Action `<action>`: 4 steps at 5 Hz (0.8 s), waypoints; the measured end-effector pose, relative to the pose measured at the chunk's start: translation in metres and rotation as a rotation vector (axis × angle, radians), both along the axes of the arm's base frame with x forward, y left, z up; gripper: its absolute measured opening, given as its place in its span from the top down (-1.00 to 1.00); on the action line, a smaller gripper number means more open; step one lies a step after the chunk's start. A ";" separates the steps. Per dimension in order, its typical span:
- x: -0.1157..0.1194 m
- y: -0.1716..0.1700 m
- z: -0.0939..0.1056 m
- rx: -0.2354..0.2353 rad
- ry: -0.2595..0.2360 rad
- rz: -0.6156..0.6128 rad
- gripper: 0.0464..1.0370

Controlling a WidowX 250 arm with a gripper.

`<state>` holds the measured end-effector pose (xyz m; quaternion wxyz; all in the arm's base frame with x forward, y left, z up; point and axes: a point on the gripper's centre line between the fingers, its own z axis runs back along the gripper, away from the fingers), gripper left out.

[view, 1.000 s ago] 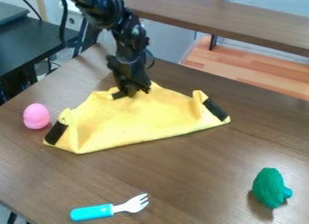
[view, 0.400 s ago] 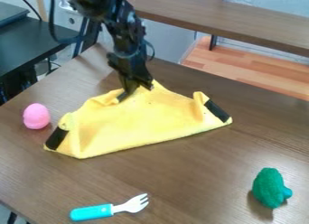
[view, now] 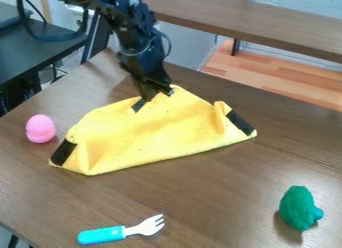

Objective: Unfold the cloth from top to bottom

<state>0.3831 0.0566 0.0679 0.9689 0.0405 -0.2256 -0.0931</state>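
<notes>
The black gripper (view: 153, 93) hangs from the upper left, its lower end at the far edge of the yellow cloth (view: 150, 137) and touching it. Partly folded, the cloth lies across the middle of the table with a raised, rounded far side. Dark patches mark its left and right ends, and a small dark piece shows beside the gripper's tip. The right end has a curled-up corner. Cloth is held between the gripper's jaws.
A pink egg-shaped toy (view: 41, 128) stands just left of the cloth on the brown table (view: 220, 192). Nearer the front are a fork with a turquoise handle (view: 101, 235) and a green broccoli toy (view: 298, 208) at the right.
The gripper has shifted slightly right, up and toward the front. The cloth's far left part has become rounder and smoother, and its near left edge has slid a little toward the front.
</notes>
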 end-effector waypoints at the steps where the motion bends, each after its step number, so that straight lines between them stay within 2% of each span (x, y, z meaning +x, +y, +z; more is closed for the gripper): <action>1: -0.018 -0.034 0.003 0.017 0.017 -0.053 0.99; 2: -0.041 -0.060 0.000 0.037 0.056 -0.082 0.99; 4: -0.081 -0.104 0.001 0.000 0.119 -0.145 0.99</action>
